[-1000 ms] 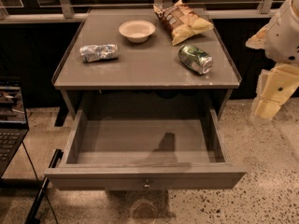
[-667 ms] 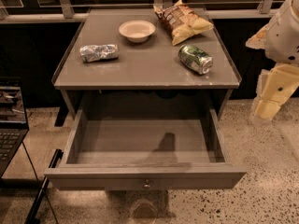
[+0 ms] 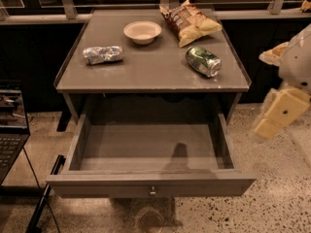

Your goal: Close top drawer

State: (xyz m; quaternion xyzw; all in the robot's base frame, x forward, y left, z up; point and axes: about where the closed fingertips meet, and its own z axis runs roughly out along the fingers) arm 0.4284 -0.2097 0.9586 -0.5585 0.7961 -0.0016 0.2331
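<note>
The top drawer (image 3: 150,152) of the grey-brown cabinet is pulled far out and is empty inside. Its flat front panel (image 3: 97,187) faces me at the bottom, with a small round metal knob (image 3: 152,191) at its centre. My gripper (image 3: 278,111) is at the right edge of the camera view, a cream-coloured block hanging beside the cabinet's right side. It is apart from the drawer, above and to the right of the drawer's front right corner, and holds nothing that shows.
On the cabinet top (image 3: 150,72) lie a white bowl (image 3: 142,32), a chip bag (image 3: 189,22), a green can on its side (image 3: 203,61) and a silver foil packet (image 3: 102,55). A laptop (image 3: 10,125) stands at the left. Speckled floor (image 3: 277,198) lies to the right.
</note>
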